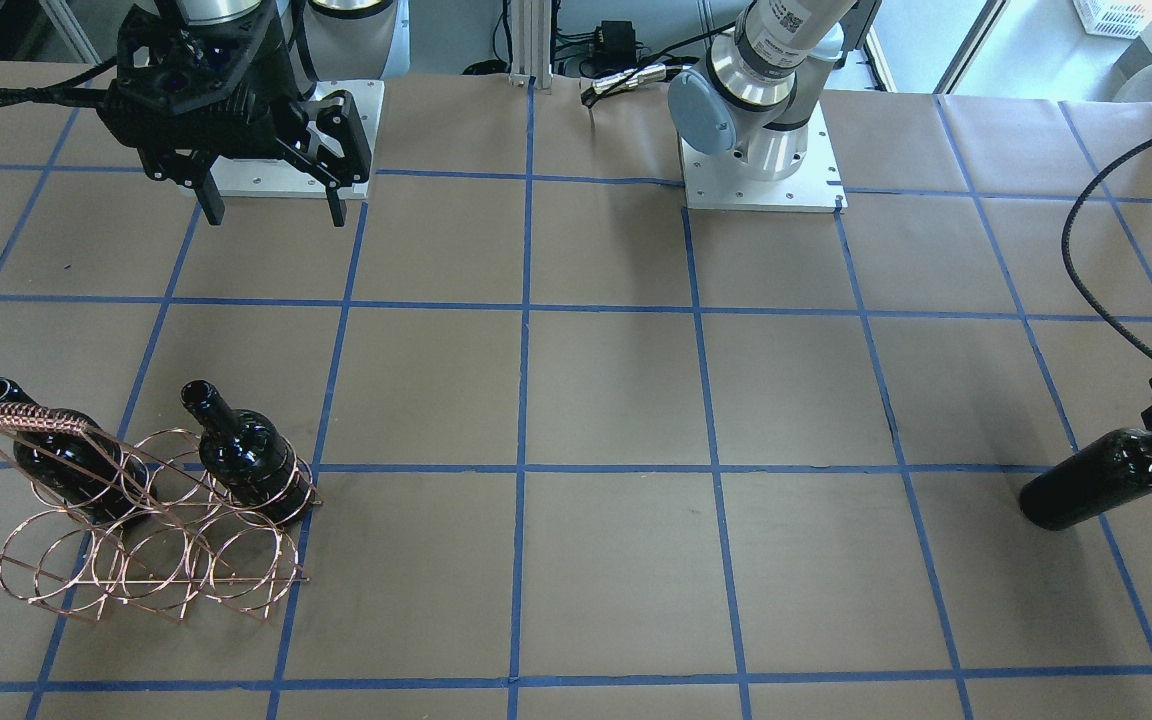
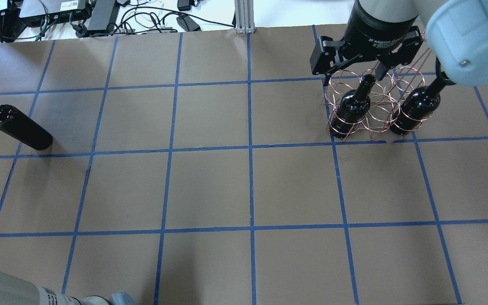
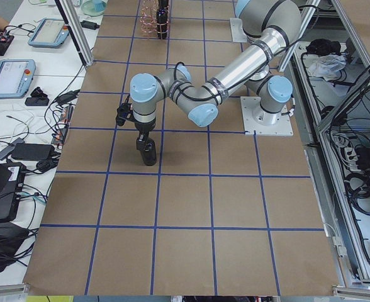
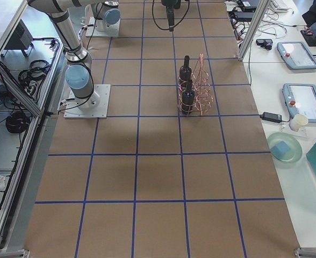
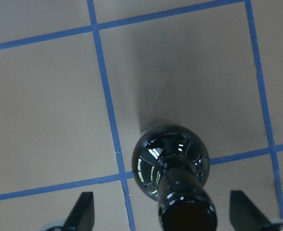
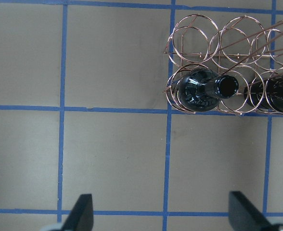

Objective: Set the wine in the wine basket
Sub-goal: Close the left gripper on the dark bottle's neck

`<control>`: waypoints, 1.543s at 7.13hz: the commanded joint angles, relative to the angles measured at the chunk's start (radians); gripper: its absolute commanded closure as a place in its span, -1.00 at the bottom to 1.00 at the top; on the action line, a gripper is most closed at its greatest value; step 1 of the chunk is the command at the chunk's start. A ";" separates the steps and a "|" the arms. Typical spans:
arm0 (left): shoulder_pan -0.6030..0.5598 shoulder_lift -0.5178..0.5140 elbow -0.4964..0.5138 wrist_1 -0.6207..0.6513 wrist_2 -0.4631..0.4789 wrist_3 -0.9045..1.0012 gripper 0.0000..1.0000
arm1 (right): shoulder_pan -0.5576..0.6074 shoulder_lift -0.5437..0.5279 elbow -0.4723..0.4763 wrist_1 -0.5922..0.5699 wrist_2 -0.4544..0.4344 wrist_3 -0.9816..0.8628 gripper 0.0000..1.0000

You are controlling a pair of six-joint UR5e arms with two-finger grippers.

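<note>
A near-black wine bottle (image 1: 1101, 485) stands upright on the brown table, far from the basket; it also shows in the overhead view (image 2: 20, 129) and the left wrist view (image 5: 170, 156). My left gripper (image 5: 160, 195) is open, its fingers wide apart on either side of the bottle's neck and not touching it. The copper wire wine basket (image 1: 151, 545) stands on the other side of the table and holds two like bottles (image 1: 61, 455) (image 1: 246, 455) in its row nearer the robot. My right gripper (image 1: 271, 205) is open and empty, raised above the table on the robot's side of the basket (image 6: 218, 53).
The table is brown paper with a blue tape grid (image 2: 250, 148). The two arm bases (image 1: 761, 170) are bolted on at the robot's edge. Cables and electronics (image 2: 100, 12) lie beyond the far edge.
</note>
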 commanded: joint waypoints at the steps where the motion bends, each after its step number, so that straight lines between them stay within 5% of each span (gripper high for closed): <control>1: -0.005 -0.003 0.000 0.000 -0.006 -0.005 -1.00 | 0.000 0.000 0.000 0.000 0.000 0.000 -1.00; 3: -0.008 -0.003 -0.001 -0.003 -0.006 -0.057 -0.75 | 0.000 0.000 0.000 0.000 0.000 0.000 -1.00; 9: -0.010 -0.003 -0.003 -0.003 -0.006 -0.065 -0.48 | 0.000 -0.002 0.000 0.000 0.000 0.000 -1.00; 11: -0.012 -0.006 -0.003 -0.003 -0.006 -0.065 -0.16 | 0.000 -0.002 0.000 0.000 0.000 0.000 -1.00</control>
